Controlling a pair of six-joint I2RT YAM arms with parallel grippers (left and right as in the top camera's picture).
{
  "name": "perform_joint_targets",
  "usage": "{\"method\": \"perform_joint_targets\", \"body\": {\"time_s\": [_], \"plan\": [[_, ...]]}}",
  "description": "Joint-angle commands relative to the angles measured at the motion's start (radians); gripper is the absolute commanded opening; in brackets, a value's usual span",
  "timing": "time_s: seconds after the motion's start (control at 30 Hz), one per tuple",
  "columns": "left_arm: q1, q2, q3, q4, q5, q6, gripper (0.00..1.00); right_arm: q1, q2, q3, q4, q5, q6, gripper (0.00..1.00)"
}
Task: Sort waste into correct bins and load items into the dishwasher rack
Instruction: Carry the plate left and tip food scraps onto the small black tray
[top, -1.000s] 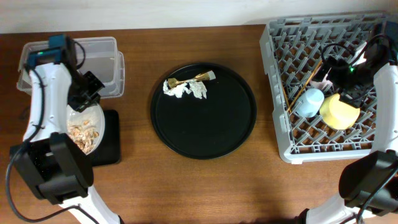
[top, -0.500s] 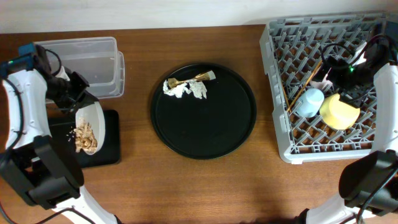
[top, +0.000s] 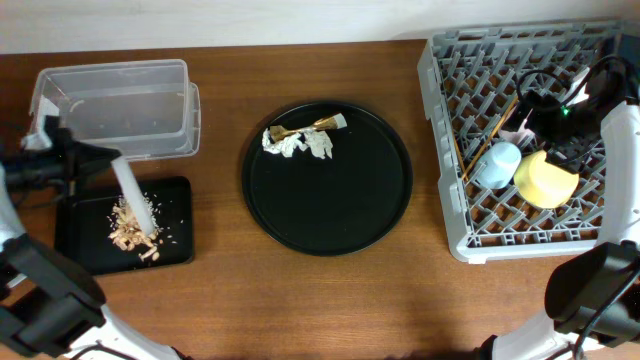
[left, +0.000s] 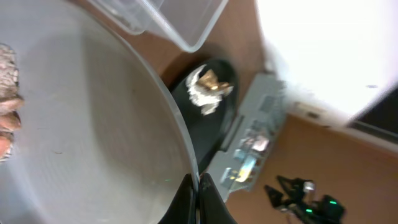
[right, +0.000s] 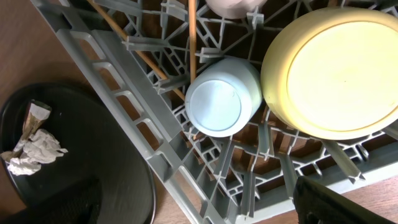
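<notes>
From overhead, left of the round black tray (top: 340, 215), the left fingers (top: 98, 157) are clenched on the rim of the grey-green plate (top: 132, 190). The plate stands tipped almost on edge over the flat black tray (top: 175, 205). It shows as a narrow strip slanting from the clear box (top: 120, 105) down towards the desk's near edge. Food scraps (top: 130, 228) lie heaped on the flat tray under its lower rim. The tissue (top: 295, 143) and wrapper (top: 325, 124) lie on the far part of the round tray. To that tray's right is the rack (top: 450, 200).

The left wrist view shows the plate's smooth face filling the left half of the picture, the rim pinched between the two fingers and a few scraps clinging at its far side. The plate looks stiff, slick and breakable, so I judge that a firm hold across the rim suits it best. I would slot it into the rack on edge.

In the right wrist view, the right fingers (right: 339, 202) are spread wide and hold nothing. They hang over the rack beside the upturned blue cup (right: 214, 104) and yellow bowl (right: 336, 71). The chopsticks (right: 191, 31) lie along the grid above the cup.
</notes>
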Motion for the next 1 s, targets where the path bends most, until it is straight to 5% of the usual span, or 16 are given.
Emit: {"method": "perform_joint_targets", "body": {"time_s": [0.0, 0.47, 0.97], "plan": [[0.079, -0.031, 0.016, -0.021, 0.182, 0.138, 0.01, -0.001, -0.008, 0.009, 0.0, 0.005, -0.002, 0.98], [0.14, -0.032, 0.015, -0.122, 0.352, 0.384, 0.01, -0.001, -0.008, 0.009, 0.0, 0.005, -0.002, 0.98], [0.135, -0.032, 0.015, -0.255, 0.248, 0.394, 0.01, -0.001, -0.008, 0.009, 0.0, 0.005, -0.002, 0.98]]}}
